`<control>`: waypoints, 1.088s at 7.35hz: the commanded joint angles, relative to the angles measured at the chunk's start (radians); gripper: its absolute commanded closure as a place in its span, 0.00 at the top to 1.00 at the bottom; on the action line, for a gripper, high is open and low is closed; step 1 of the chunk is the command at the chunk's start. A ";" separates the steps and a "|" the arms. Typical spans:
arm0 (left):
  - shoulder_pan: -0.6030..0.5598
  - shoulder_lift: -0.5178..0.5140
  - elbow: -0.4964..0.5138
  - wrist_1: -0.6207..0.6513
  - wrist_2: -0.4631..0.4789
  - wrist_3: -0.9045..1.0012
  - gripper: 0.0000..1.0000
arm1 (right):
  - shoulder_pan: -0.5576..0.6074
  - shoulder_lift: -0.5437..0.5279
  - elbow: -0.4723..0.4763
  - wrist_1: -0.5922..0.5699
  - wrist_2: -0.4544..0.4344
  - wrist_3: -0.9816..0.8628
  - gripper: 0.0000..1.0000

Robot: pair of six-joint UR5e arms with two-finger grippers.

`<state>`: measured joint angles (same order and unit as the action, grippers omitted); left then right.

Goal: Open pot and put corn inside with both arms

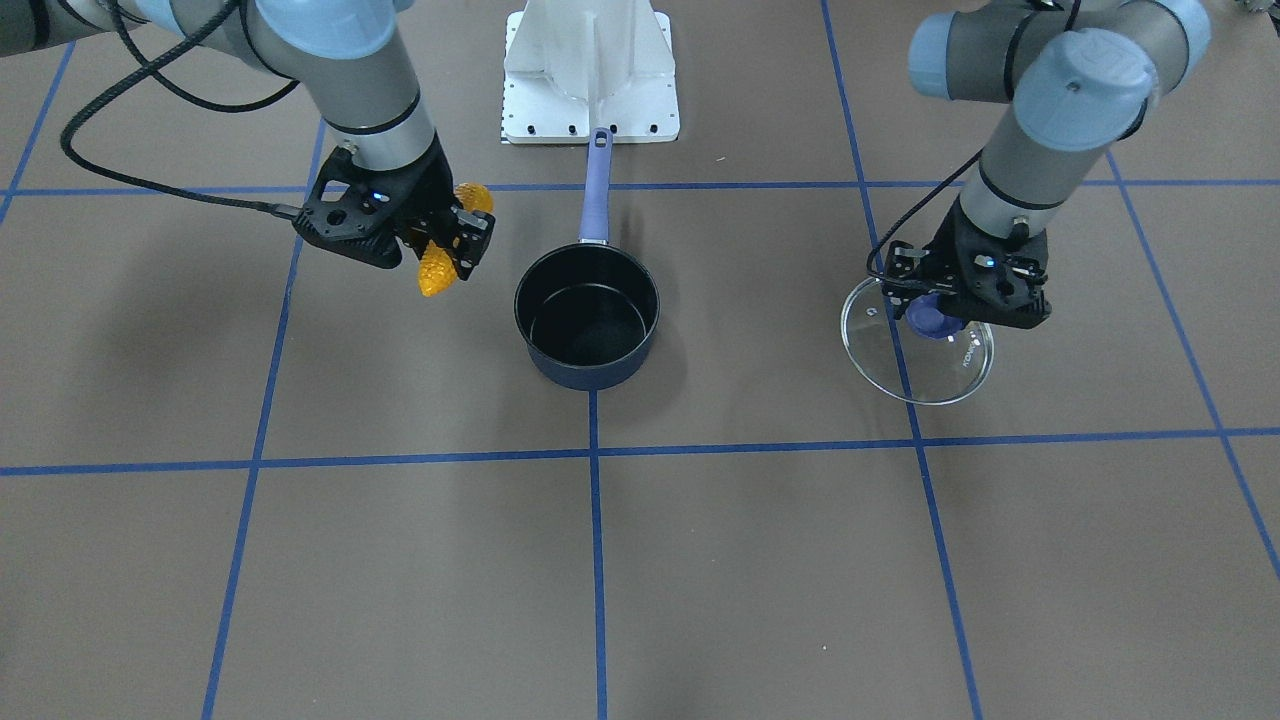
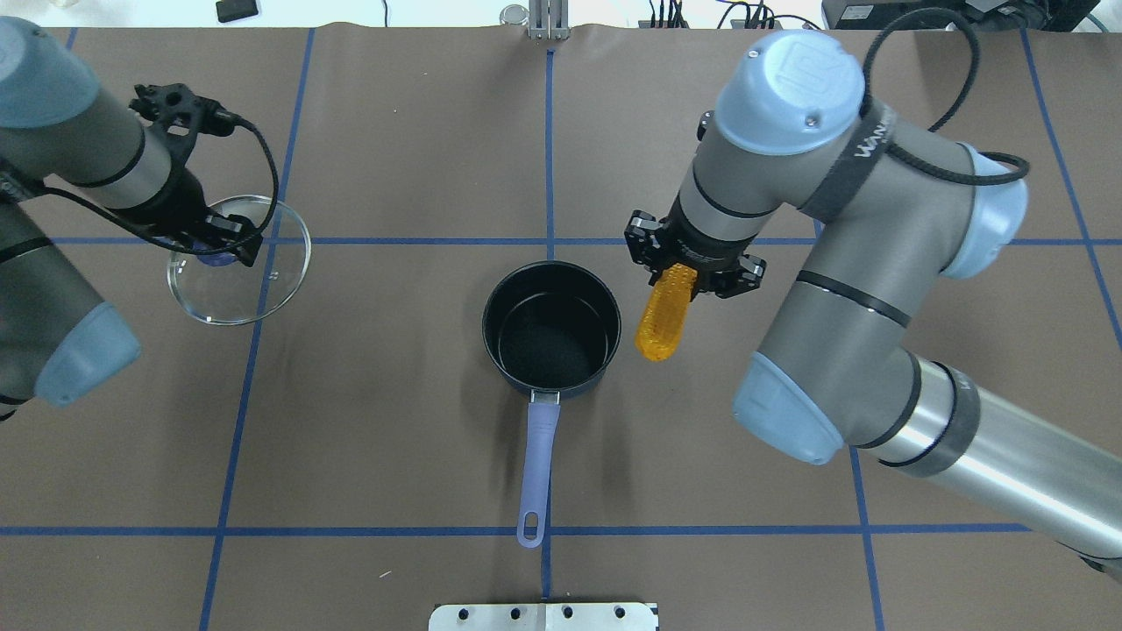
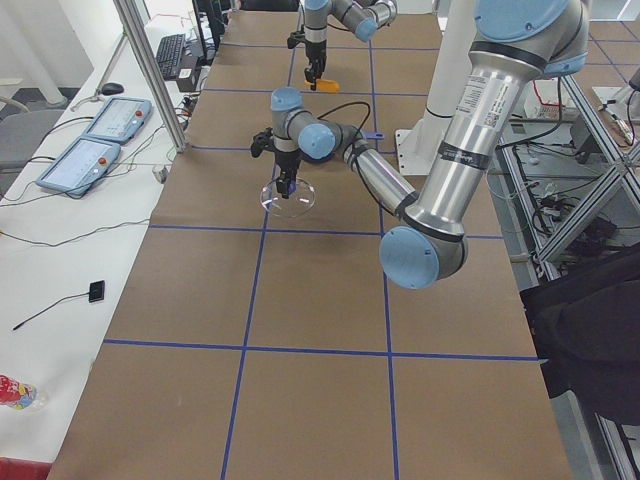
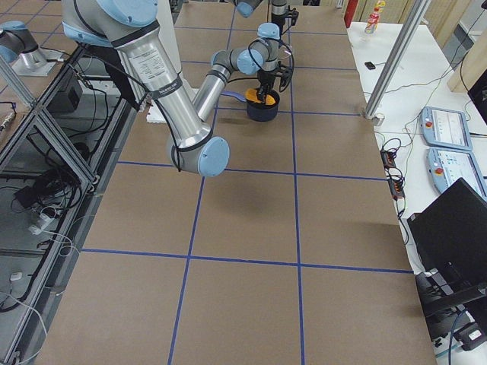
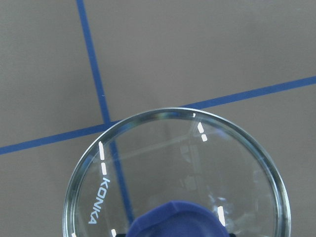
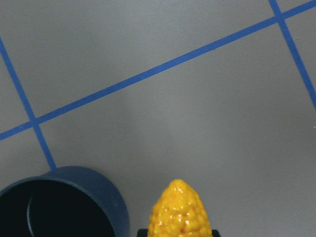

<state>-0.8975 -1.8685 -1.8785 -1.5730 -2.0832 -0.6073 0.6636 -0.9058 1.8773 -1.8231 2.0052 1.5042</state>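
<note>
Two loads held, pot [image 1: 590, 376] open.
Right gripper [image 2: 692, 270] is clamped on the corn [image 2: 663, 320] just beside the pot; left gripper [image 1: 938, 312] pinches the lid [image 2: 267, 285] by its knob [image 1: 930, 322], well apart.

Bright, even overhead light; soft shadows on table [image 1: 150, 330]; glints on glass lid [image 5: 173, 168]; views sharp.

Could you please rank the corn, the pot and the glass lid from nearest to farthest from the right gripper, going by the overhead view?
1. The corn, gripped in the right gripper itself.
2. The pot, open, at the view's middle beside it.
3. The lid, far over on the view's left, under the left gripper.
</note>
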 commanded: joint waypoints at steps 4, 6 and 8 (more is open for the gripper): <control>-0.100 0.233 0.071 -0.237 -0.038 0.248 0.60 | -0.045 0.206 -0.294 0.135 -0.049 0.070 0.21; -0.120 0.235 0.215 -0.414 -0.040 0.265 0.60 | -0.082 0.208 -0.306 0.139 -0.085 0.085 0.21; -0.120 0.235 0.249 -0.461 -0.046 0.264 0.60 | -0.105 0.205 -0.380 0.224 -0.115 0.087 0.21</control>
<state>-1.0160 -1.6343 -1.6505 -2.0049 -2.1251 -0.3438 0.5718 -0.6995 1.5375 -1.6477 1.9077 1.5872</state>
